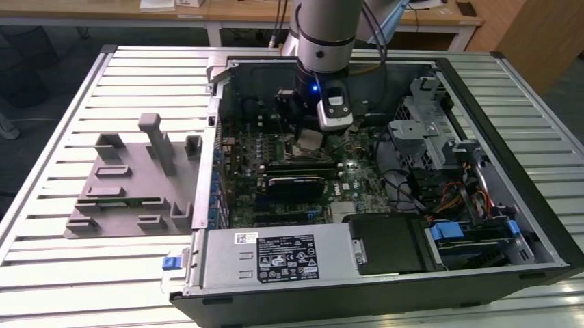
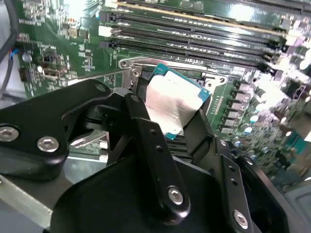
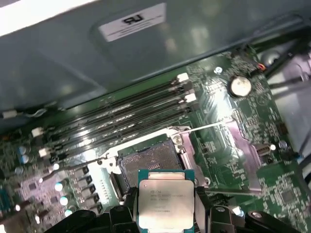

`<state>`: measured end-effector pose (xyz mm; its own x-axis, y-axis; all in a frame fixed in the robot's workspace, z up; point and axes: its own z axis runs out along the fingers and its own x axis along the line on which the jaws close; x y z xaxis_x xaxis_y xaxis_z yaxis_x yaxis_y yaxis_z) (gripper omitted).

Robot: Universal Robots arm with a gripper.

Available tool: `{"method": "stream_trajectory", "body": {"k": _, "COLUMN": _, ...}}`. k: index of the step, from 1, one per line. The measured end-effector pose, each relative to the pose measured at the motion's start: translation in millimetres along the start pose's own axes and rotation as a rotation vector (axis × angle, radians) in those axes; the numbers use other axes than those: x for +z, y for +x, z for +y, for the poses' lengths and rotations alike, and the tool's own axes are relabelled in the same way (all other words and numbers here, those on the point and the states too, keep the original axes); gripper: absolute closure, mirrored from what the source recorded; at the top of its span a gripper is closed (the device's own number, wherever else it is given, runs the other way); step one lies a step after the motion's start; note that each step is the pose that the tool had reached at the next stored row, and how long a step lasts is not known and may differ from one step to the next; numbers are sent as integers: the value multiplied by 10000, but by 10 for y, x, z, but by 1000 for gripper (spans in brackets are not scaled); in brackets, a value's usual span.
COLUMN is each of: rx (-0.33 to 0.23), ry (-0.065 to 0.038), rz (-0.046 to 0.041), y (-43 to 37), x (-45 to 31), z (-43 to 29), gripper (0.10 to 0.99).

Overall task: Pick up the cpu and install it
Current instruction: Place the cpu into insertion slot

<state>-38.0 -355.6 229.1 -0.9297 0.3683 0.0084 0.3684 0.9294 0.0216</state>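
Currently: gripper (image 3: 166, 209) is pinching the cpu (image 3: 166, 201) by two opposite edges, one black finger on each side, metal top facing the first wrist camera. The second wrist view confirms the grip, with the chip tilted between the fingers (image 2: 142, 116).

Position: cpu hangs clear of the motherboard (image 3: 233, 121), not touching it. The socket (image 3: 146, 162) sits just beyond the fingertips, dark and unoccupied. Its metal retention frame (image 3: 240, 145) appears swung open to one side. The memory slots (image 3: 121, 116) run past the far side of the socket from the gripper.

Exterior view: arm reaches down into the open computer case (image 1: 474, 89), chip held low over the board. The grey fixture plate (image 1: 128, 184) is well apart from the gripper, outside the case.

Progress (judgement): pick-up done and carry essentially done. Not yet done: chip is not squared to the socket, not seated and not released.
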Motion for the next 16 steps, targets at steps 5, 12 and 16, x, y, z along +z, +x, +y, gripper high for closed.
{"method": "stream_trajectory", "body": {"k": 5, "rx": 843, "ry": -7, "rz": -18, "y": 0, "x": 0, "z": 0, "gripper": 541}}
{"method": "stream_trajectory", "body": {"k": 12, "rx": 2103, "ry": -18, "rz": -45, "y": 0, "x": 0, "z": 0, "gripper": 541}}
{"method": "stream_trajectory", "body": {"k": 16, "rx": 2788, "ry": -24, "rz": -60, "y": 0, "x": 0, "z": 0, "gripper": 541}}
